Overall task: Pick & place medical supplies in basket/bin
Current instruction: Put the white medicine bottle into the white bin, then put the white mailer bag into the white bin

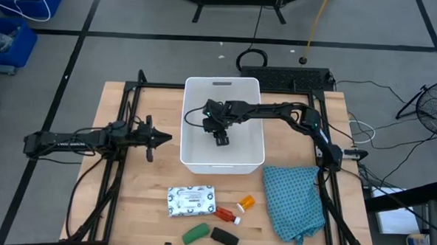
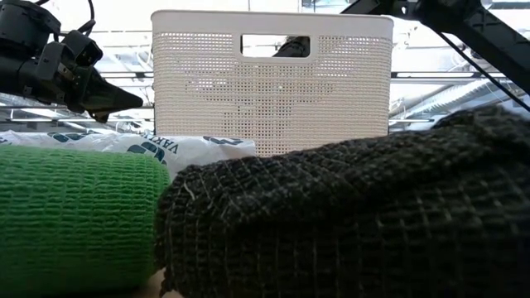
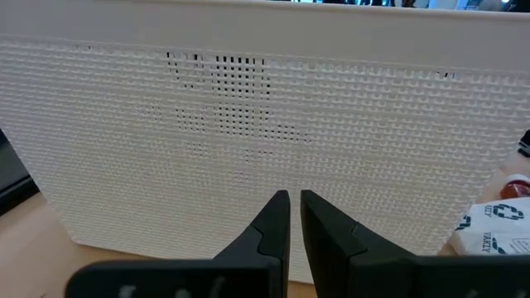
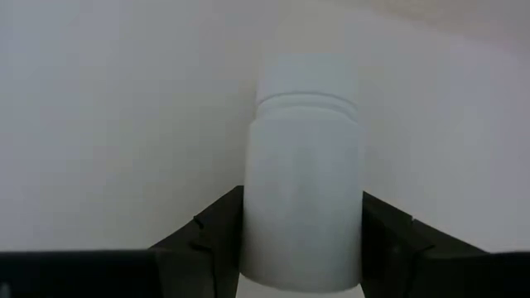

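- Looking at the right gripper (image 1: pixel 221 137), you've got it reached down inside the white bin (image 1: pixel 190 152), and the wrist view shows its fingers clamped on either side of a small white bottle (image 4: pixel 303 178). It's gripped low on the straight body, cap end pointing away.
- That bottle reads as hard, smooth plastic, probably light, and stiff enough that the squeeze won't hurt it. Slick sides though, so I'd guess it could slide or tip once you let go.
- Your left gripper (image 3: pixel 295 217) is parked just beside the bin's outer wall, fingers nearly pinched together, nothing in them.
- Still out on the table in front of the bin: the white printed packet (image 1: pixel 191 201), orange vial (image 1: pixel 247 203), red tube (image 1: pixel 226 214), green roll (image 1: pixel 195 232) and black roll (image 1: pixel 225 236).
- The packet looks flat and floppy; take it by an edge.
- The rolls look like soft wrap that'll give under pressure, so grab across the middle.
- Vial and tube look small, round and likely to roll; pinch across their width.
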Robot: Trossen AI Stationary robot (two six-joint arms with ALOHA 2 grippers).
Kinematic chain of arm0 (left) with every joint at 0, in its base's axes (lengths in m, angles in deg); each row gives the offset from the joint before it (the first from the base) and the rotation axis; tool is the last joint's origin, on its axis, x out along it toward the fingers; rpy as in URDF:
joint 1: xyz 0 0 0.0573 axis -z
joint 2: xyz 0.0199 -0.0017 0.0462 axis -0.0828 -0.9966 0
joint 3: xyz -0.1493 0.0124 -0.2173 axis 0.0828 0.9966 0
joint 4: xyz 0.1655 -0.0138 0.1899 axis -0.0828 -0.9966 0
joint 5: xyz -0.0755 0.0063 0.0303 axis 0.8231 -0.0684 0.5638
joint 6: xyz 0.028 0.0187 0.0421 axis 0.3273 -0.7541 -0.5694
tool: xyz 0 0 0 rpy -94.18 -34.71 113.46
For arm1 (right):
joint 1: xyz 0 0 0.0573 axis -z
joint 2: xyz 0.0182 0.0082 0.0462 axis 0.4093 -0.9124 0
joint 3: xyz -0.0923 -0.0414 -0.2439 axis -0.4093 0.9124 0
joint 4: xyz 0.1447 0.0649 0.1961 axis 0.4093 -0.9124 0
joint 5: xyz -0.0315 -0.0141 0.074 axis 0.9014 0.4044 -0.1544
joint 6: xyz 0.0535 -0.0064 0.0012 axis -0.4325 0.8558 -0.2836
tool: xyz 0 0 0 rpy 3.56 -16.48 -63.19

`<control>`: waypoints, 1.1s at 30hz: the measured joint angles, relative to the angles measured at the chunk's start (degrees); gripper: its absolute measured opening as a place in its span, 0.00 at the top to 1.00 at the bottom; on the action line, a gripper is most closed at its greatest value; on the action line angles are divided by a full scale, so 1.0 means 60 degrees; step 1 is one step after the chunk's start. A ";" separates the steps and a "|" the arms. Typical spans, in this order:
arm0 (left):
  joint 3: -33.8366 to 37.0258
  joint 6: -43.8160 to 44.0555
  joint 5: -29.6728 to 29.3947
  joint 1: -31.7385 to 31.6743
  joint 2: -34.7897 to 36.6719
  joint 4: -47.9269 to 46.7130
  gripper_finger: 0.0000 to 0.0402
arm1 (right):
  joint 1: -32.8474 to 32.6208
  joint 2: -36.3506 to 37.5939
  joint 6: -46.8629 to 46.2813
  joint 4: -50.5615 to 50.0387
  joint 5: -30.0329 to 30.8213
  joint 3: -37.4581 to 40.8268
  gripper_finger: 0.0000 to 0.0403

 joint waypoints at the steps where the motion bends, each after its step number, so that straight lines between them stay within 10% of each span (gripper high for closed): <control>1: 0.0000 0.0000 0.0000 0.0003 0.0001 0.0002 0.91 | 0.0000 -0.0002 -0.0096 0.0037 0.0000 0.0004 0.58; 21: 0.0000 0.0047 0.0000 0.0002 -0.0002 0.0010 0.91 | -0.0017 0.1530 -0.0843 -0.0732 0.0077 0.0041 0.32; 33: 0.0000 0.0074 0.0004 0.0000 0.0002 0.0003 0.91 | -0.0474 0.5249 -0.1166 -0.1098 -0.0128 0.0030 0.56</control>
